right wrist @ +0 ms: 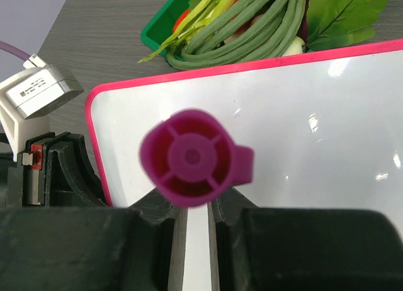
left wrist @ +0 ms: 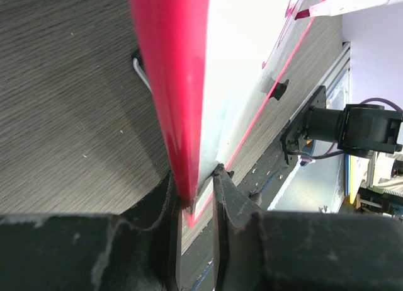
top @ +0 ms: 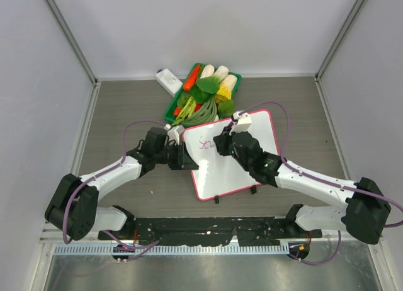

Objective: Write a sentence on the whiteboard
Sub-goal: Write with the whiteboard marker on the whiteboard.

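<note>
Whiteboard (top: 220, 177) is propped up at a slant on the table (top: 126, 108) at centre, skewed, far corner just beside the veg basket (right wrist: 156, 34). Its left edge is pinched by the left gripper (left wrist: 192, 206): jaws nearly closed, pink rim clamped between the fingers. This is judged to be an anchor so the board isn't dragged or rotated by pen pressure. The clamp sits at the rim, clear of the writing area, so the surface is left free. A marker (right wrist: 192, 157) is held by the right gripper (right wrist: 193, 206), jaws closed on the barrel. The magenta end cap is seen end-on from the wrist cam, so the pen runs roughly along the camera's line of sight, towards the board. In the left wrist view the magenta tip is seen at the board surface; actual contact can't be confirmed. The right arm is reached diagonally over the board's near-right part, so the upper-left writing zone is kept unobstructed. The sentence (top: 204, 144) is barely started: a few thin magenta letters near the board's upper-left, possibly "Str", too small to be read with confidence. The rest of the board is blank white and glossy, with glare spots. Most of the writing is judged to be outstanding.
</note>
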Motion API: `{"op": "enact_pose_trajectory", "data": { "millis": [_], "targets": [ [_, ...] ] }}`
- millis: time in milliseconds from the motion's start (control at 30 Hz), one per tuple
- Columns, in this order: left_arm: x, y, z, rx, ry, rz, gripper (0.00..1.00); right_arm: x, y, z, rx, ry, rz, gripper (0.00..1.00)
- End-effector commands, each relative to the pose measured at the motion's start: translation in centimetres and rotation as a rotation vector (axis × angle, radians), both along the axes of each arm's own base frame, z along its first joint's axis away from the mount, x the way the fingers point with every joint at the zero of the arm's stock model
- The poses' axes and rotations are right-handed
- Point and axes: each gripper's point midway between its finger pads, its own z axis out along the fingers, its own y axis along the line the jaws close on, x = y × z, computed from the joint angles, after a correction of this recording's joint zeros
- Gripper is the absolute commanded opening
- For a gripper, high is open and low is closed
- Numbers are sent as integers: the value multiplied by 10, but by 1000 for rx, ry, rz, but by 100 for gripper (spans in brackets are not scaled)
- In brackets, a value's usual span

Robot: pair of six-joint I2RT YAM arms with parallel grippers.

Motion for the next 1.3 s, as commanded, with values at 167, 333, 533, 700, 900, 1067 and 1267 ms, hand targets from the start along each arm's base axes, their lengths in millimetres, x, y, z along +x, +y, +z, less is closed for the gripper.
{"op": "enact_pose_trajectory", "data": {
  "millis": [167,333,533,700,900,1067,1267],
  "targets": [
    [-3,18,-29,161,-12,18,0,10,-4,6,-19,-20,-47,1],
    [-4,18,-30,163,-10,14,0,17,-5,16,-21,-45,-84,1],
    [-3,18,-31,166,-11,15,0,21,-8,17,-27,-49,-112,1],
    [-4,18,-31,166,-8,13,0,25,-13,21,-32,-61,-147,2],
    [-3,18,-30,165,-15,18,0,27,-14,25,-31,-70,-155,2],
    [-4,18,-30,167,-13,17,0,27,-14,24,-29,-66,-158,1],
    [-4,17,-29,167,-16,14,0,24,-17,19,-37,-56,-161,1]
  ]
}}
